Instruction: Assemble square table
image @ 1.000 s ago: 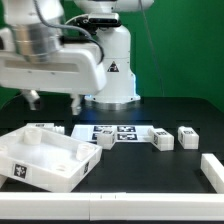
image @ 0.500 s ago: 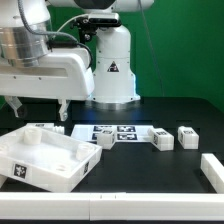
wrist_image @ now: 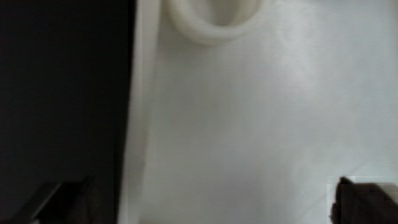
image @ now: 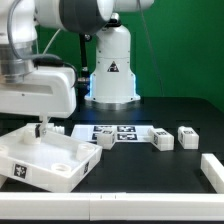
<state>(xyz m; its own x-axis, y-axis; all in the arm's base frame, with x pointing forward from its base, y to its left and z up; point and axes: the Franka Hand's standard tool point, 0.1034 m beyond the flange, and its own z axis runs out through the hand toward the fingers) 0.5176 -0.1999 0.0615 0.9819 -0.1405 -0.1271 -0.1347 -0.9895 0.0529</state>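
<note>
One big part, near left: the tabletop (image: 45, 165) lies rim-up on the black table (image: 150, 195); no leg is fitted to it.
Near right: a plain white bar (image: 212, 168) sits well apart from the tabletop.
Tool: the gripper (wrist_image: 214, 205) hangs low over the tabletop's far side, jaws spread wide and holding nothing. In the wrist view one fingertip is over the dark table and the other over the white surface, so an edge of the top lies between them. No contact shows.
Surface detail: a round socket (wrist_image: 214, 20) shows in the white surface, too blurred to identify.
Loose legs, farther back: the left leg (image: 110, 141) lies just beside the marker board (image: 120, 130), then the middle leg (image: 160, 140), and the right leg (image: 187, 134) lies farthest right.
Doubtful piece: a white block (image: 57, 128) behind the tabletop may be the fourth leg; it is partly hidden.
Far: the robot base (image: 112, 70).
Progress: judged barely begun. Nothing is joined and every leg is still to be fitted. The step in hand looks like taking hold of the top.
</note>
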